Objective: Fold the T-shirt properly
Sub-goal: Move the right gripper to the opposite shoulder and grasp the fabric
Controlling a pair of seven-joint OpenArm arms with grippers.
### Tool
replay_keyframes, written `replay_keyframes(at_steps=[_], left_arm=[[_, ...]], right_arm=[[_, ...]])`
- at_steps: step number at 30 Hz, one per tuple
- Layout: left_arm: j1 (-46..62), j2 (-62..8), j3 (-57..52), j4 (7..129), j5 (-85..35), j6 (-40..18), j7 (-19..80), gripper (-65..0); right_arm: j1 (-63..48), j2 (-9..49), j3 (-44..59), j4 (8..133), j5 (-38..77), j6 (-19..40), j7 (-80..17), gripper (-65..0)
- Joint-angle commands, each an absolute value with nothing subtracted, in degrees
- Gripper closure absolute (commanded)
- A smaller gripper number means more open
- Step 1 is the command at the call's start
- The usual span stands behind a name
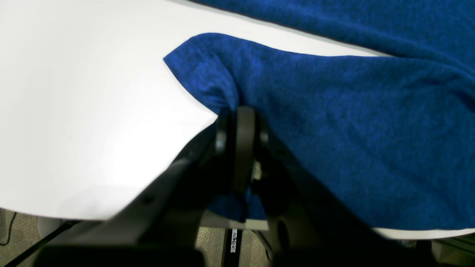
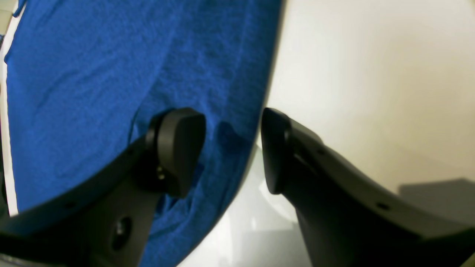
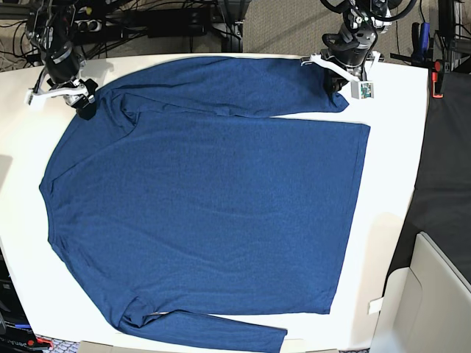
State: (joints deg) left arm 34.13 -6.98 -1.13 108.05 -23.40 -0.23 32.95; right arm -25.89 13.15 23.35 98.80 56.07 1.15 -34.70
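Our left gripper (image 1: 237, 115): pinched on the T-shirt's (image 3: 206, 206) cuff, likely anchoring it; our right gripper (image 2: 233, 150): spread, straddling its edge.

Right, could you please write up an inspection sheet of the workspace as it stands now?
Surface: white tabletop, showing around the cloth.
Job's things: navy T-shirt, body spread out, not folded up; one sleeve along the far edge, the other at the near edge.
Clutter on the surface: nothing seen.
Left end effector: closed on the cuff of the far sleeve.
Right end effector: open, fingers on either side of the shirt's edge, not gripping.
Cables: black cable beyond the table's far edge.
Surroundings: carpeted floor; a pale chair-like object beside the table.
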Motion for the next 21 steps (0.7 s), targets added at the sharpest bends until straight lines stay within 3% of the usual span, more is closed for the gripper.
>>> replay_keyframes(at_steps=[1,14,21], left_arm=[[35.03,-6.99,-1.01,108.26,-23.69,-0.31,35.56,0.0],[35.03,-6.99,-1.01,108.26,-23.69,-0.31,35.56,0.0],[35.12,-6.99,-1.01,108.35,-23.69,-0.31,35.56,0.0]], right_arm=[[-26.42,13.58,23.60,98.86,55.96,0.31,-35.65,-29.5],[-21.93,13.58,23.69,95.52,55.69,0.31,-35.65,-28.1],[-21.58,13.58,24.13,94.90,55.43,0.31,-35.30,-2.4]])
